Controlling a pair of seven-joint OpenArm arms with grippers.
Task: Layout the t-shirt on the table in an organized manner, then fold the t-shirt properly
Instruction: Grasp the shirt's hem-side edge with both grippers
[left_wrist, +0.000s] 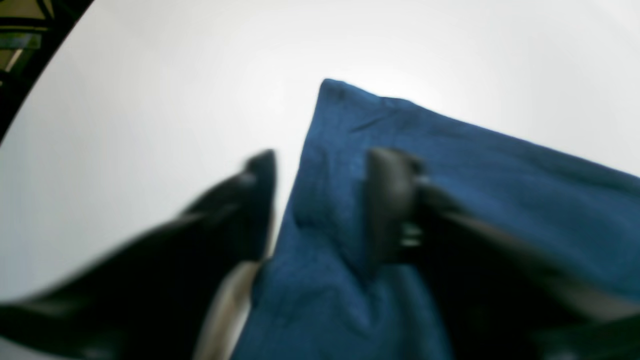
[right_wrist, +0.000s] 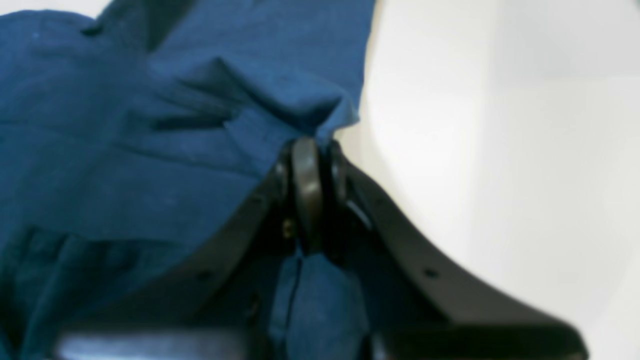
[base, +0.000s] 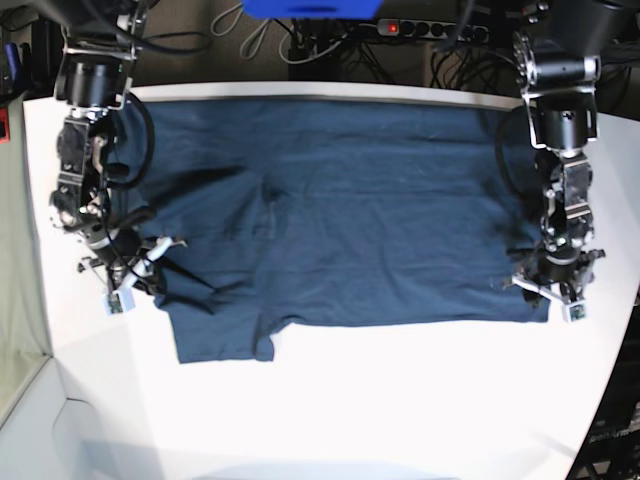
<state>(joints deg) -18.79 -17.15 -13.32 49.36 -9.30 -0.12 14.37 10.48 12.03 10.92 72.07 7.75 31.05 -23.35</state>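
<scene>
A: State the position of the t-shirt (base: 340, 220).

B: It lies spread across the far half of the table (base: 400, 400); its top edge runs along the table's far edge; one sleeve points toward the near side at the base view's lower left; the cloth is mostly flat, with creases near its middle and bunching beside each gripper.

A: Condition of the right gripper (right_wrist: 310, 150)?

B: Fingers together, clamped on the t-shirt (right_wrist: 125, 150); the right wrist view shows a pinched peak of the shirt's edge rising out of the closed tips, with more cloth visible below them between the finger arms; in the base view this gripper (base: 135, 262) sits at the shirt's side edge on that view's left.

A: Condition of the left gripper (left_wrist: 320, 175)?

B: Fingers apart; the left wrist view, which is blurred, shows one finger (left_wrist: 250, 200) over bare table (left_wrist: 150, 100) and the other over the t-shirt (left_wrist: 475, 175), straddling the cloth's edge near a corner; whether the tips touch the cloth cannot be determined; in the base view it (base: 556, 290) stands at the shirt's near corner on that view's right.
</scene>
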